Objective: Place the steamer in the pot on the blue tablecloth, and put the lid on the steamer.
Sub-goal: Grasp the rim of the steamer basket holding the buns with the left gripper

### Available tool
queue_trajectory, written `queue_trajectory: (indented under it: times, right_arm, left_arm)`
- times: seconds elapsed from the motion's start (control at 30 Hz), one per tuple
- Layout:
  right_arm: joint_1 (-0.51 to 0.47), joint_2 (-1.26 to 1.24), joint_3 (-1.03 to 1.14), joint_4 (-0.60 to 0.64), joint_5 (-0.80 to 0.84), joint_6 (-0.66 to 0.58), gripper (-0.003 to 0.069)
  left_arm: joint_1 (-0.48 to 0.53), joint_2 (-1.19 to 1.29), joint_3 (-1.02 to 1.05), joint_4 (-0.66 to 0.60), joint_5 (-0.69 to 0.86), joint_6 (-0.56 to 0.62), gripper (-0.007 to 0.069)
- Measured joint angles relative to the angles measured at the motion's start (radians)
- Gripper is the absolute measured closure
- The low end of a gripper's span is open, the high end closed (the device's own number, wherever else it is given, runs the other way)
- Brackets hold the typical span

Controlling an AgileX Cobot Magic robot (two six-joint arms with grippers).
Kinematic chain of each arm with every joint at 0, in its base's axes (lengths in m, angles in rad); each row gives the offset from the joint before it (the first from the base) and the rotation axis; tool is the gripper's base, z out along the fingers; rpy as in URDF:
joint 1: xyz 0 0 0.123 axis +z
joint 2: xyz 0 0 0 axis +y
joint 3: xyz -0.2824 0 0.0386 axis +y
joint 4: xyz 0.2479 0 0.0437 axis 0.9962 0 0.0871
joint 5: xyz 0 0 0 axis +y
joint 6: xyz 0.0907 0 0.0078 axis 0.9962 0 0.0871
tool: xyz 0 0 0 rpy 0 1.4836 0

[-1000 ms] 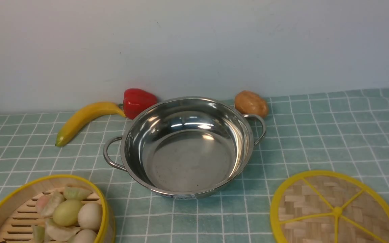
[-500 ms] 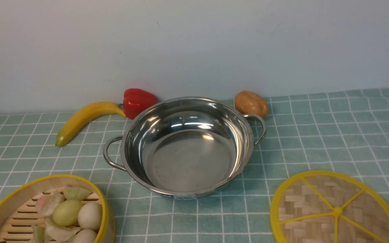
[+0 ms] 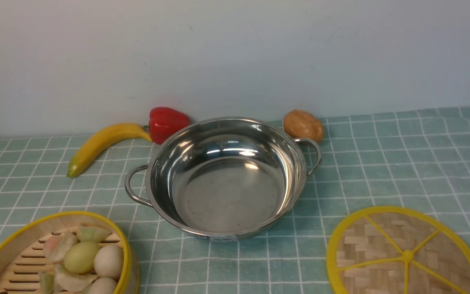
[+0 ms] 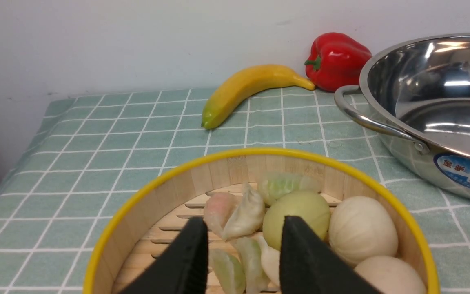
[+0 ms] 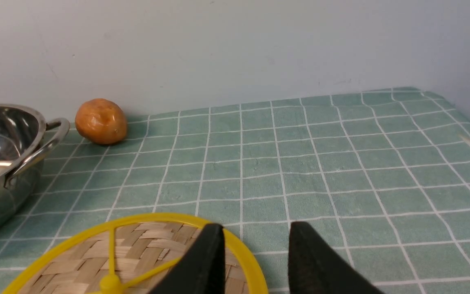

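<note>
The steamer (image 3: 67, 213), a yellow-rimmed bamboo basket holding pale green and white dumplings and buns, sits at the near left of the blue tablecloth (image 3: 402, 163). The empty steel pot (image 3: 227, 192) stands in the middle. The lid (image 3: 406, 255), a woven disc with yellow spokes, lies flat at the near right. Neither gripper shows in the front view. In the left wrist view my left gripper (image 4: 245, 228) hangs open over the steamer (image 4: 259, 152), holding nothing, with the pot (image 4: 435, 102) beyond. My right gripper (image 5: 255, 230) is open short of the far rim of the lid (image 5: 137, 253).
A banana (image 3: 100, 145) and a red pepper (image 3: 167, 122) lie behind the pot's left handle, and a brown potato (image 3: 303, 125) behind its right handle. A pale wall closes the back. The cloth's left edge drops off in the left wrist view.
</note>
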State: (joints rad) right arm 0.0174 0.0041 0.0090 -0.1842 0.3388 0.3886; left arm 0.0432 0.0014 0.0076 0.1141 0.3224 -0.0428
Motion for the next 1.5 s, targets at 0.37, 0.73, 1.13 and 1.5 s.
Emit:
queue_trajectory:
  times: [0.37, 0.73, 1.13, 1.5]
  right_arm:
    - [0.000, 0.000, 0.000, 0.000, 0.000, 0.000, 0.0417]
    - [0.000, 0.000, 0.000, 0.000, 0.000, 0.000, 0.0417]
    - [0.000, 0.000, 0.000, 0.000, 0.000, 0.000, 0.0417]
    - [0.000, 0.000, 0.000, 0.000, 0.000, 0.000, 0.0417]
  left_arm:
    - [0.000, -0.002, 0.000, -0.286, -0.239, -0.106, 0.0382]
    - [0.000, 0.050, -0.311, -0.391, -0.020, -0.081, 0.0382]
    - [0.000, 0.605, -0.875, -0.189, 0.877, 0.240, 0.0382]
    - [-0.056, 1.008, -0.879, -0.241, 0.890, 0.425, 0.0382]
